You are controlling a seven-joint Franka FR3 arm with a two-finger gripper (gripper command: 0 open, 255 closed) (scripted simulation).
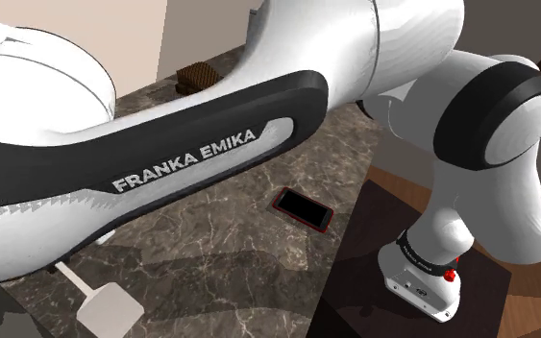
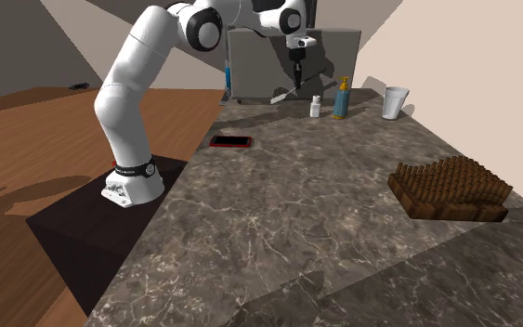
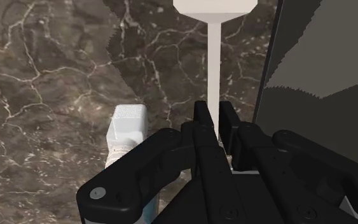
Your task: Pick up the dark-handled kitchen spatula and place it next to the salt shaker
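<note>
Pinched in the tool (image 3: 214,114): pale spatula (image 3: 214,57), gripped by its thin shaft, blade out ahead. Held over the marble bench (image 3: 44,76), just beside a white salt shaker (image 3: 128,127). Beyond the shaker, blue bottle (image 2: 342,98) and cup (image 2: 396,102); red-edged phone (image 2: 230,141) well apart.

Wrist view: spatula (image 3: 213,57) blade cut by frame edge, its handle end buried between gripper (image 3: 215,116) fingers; salt shaker (image 3: 126,130) cap end partly hidden behind gripper body; shoulder view: arm (image 1: 210,144) covers most of spatula shaft.
</note>
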